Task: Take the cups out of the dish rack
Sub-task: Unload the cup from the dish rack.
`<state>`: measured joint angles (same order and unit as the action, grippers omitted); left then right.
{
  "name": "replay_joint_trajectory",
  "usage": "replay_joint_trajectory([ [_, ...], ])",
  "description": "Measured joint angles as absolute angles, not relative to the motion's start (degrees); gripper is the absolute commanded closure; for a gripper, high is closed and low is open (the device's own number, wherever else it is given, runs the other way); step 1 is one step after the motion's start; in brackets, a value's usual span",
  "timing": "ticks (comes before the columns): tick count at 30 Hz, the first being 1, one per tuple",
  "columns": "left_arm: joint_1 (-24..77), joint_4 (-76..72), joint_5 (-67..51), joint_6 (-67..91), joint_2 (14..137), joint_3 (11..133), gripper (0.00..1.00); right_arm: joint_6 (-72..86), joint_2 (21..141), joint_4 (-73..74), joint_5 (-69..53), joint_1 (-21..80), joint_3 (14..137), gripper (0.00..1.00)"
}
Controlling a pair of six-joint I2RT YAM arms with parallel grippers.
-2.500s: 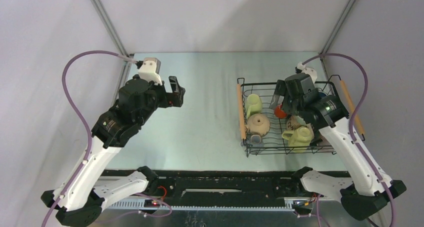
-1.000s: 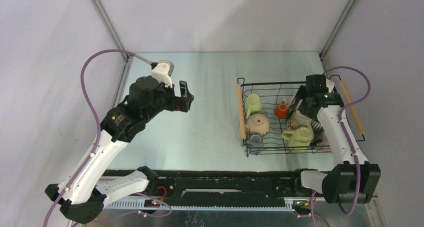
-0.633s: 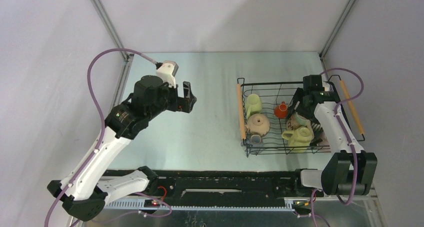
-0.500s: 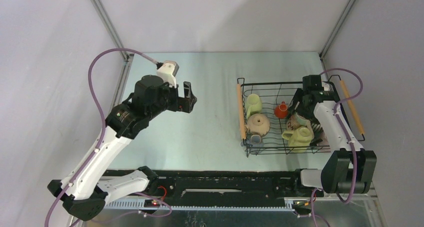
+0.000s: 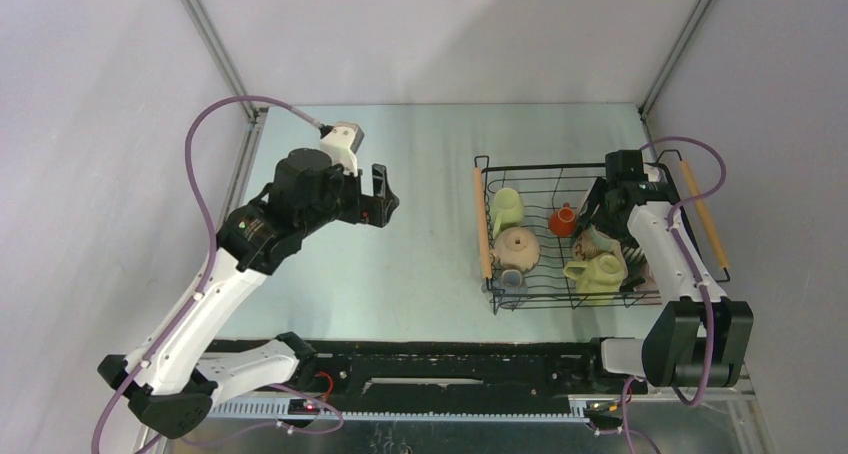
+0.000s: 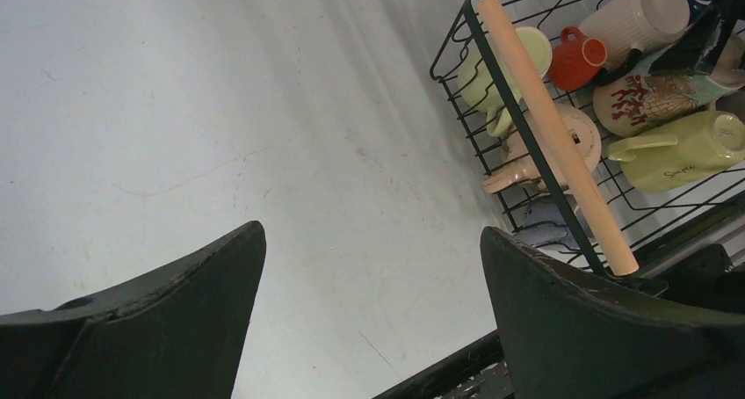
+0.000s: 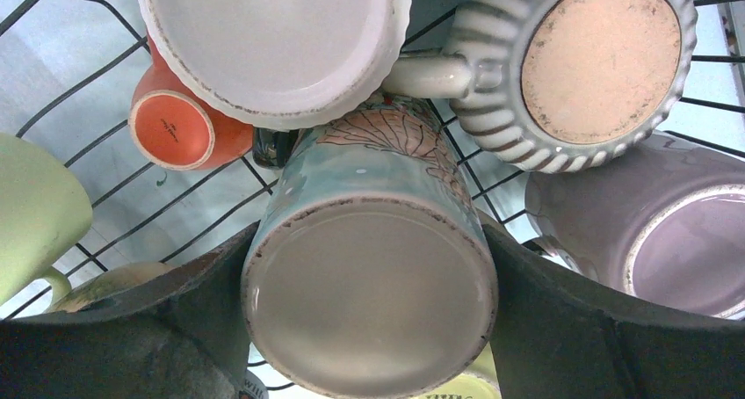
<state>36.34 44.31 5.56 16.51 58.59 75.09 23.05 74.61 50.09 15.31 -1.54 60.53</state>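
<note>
All cups (image 5: 515,246) are sitting in the rack (image 5: 540,167): my right gripper (image 7: 369,280) is straddling a painted mug (image 7: 373,179), grip unclear, left gripper (image 6: 371,236) gaping empty.

One readable word out here. The pale yellow-green mug (image 6: 694,148) lies on its side at the near end of the dish rack (image 6: 452,43), over on the right half of the table (image 6: 176,109). Thin dark script runs along its wall, and from the left wrist view it reads "Simple". From overhead that same script is too small to make out. Now the right wrist view: the orange-red mug (image 7: 176,126) turns its round base to us, with a tiny dark mark stamped in the middle. It could be a maker's stamp, but it is too small to read.
</note>
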Motion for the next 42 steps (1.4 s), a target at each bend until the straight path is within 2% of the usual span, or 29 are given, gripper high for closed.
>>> replay_joint_trajectory([
  [3,36.34,44.31,5.26,16.56,59.05,75.09,0.00,23.05,74.48,50.28,15.16,-1.54,60.53,0.73],
  [8,36.34,44.31,4.47,16.75,59.77,75.09,0.00,23.07,73.91,51.42,14.57,-1.54,60.55,0.75],
  [42,36.34,40.82,-2.00,19.11,60.86,71.46,0.00,23.03,73.30,62.52,13.15,-1.52,74.11,0.77],
])
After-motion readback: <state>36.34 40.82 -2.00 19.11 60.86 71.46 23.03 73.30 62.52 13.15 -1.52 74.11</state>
